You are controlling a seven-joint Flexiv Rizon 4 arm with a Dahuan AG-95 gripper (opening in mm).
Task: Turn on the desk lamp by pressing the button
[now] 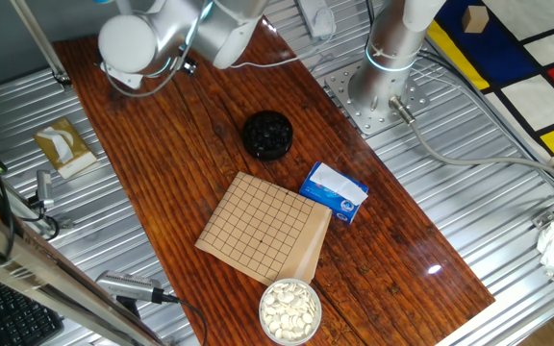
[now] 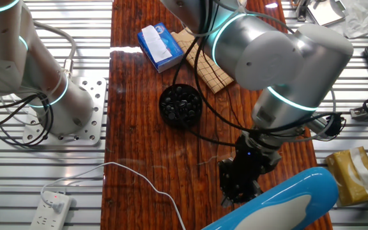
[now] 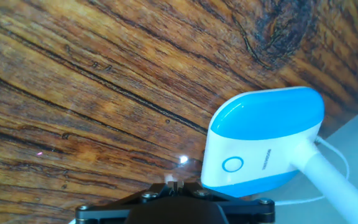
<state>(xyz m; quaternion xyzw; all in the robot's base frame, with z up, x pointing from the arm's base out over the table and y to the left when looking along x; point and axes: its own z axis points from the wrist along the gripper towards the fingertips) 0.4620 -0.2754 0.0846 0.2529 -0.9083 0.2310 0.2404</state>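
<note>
The desk lamp's base [image 3: 263,140] is light blue with a white top and lies on the wooden table at the right of the hand view. Its round button [image 3: 232,164] is on the white face. A white stem [image 3: 331,183] leaves the base toward the lower right. My gripper [image 3: 175,183] is at the bottom centre, its fingertips shut together with nothing between them, just left of the button and over bare wood. In the other fixed view the black gripper [image 2: 238,184] points down behind the lamp's blue-and-white head [image 2: 286,201]. The thin white cord [image 2: 139,179] runs left.
A black bowl of dark stones [image 1: 267,135], a wooden grid board [image 1: 263,226], a blue-and-white packet [image 1: 335,192] and a bowl of white stones [image 1: 289,309] lie further along the table. A power strip [image 2: 53,204] sits off the table's edge.
</note>
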